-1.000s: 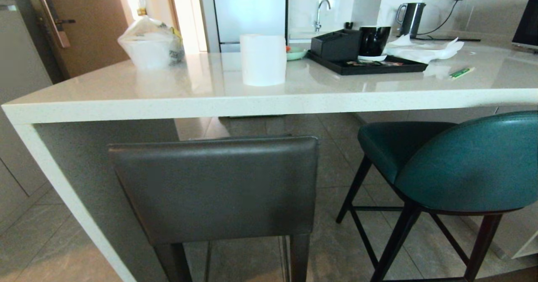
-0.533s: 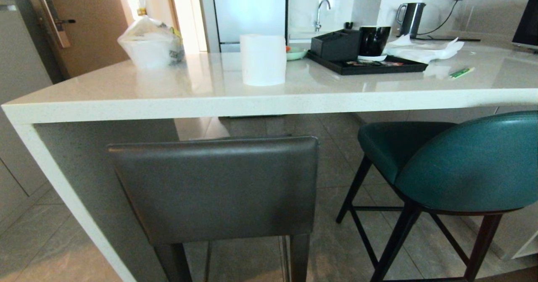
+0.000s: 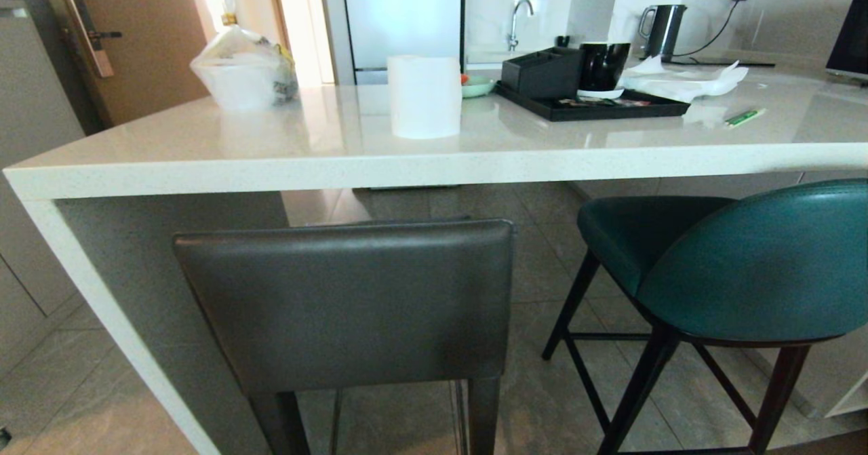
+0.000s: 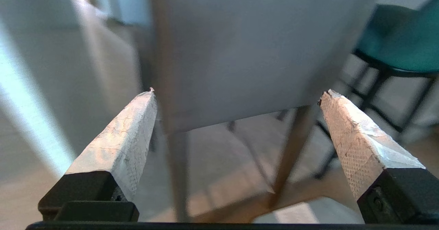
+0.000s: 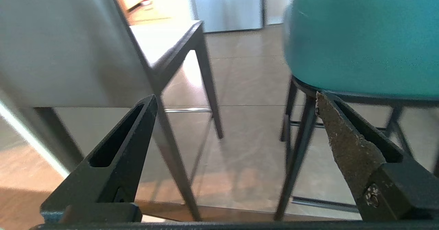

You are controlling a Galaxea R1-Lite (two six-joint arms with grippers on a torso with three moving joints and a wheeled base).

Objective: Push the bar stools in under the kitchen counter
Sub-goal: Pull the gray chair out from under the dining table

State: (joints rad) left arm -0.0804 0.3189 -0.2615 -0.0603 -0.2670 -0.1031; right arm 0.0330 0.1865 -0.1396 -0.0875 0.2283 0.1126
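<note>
The grey square-backed bar stool [image 3: 342, 302] stands just in front of the kitchen counter [image 3: 434, 160], its seat under the white slab. To its right the teal round-backed stool [image 3: 753, 265] is turned at an angle, with its back clear of the counter edge. In the left wrist view my left gripper [image 4: 238, 93] is open and empty, low behind the grey stool's back [image 4: 247, 51]. My right gripper [image 5: 236, 96] is also open and empty. It sits low between the grey stool [image 5: 68, 51] and the teal stool [image 5: 360, 34], touching neither.
The counter's white panel leg [image 3: 102, 306] runs down left of the grey stool. On top stand a paper roll [image 3: 424, 95], a bagged container [image 3: 241, 68], a black tray [image 3: 590, 106] and a kettle [image 3: 661, 31]. A steel footrest [image 5: 187, 110] crosses the grey stool's legs.
The stools and counter have not moved. A small dark tip has come into the bottom left corner of the head view.
</note>
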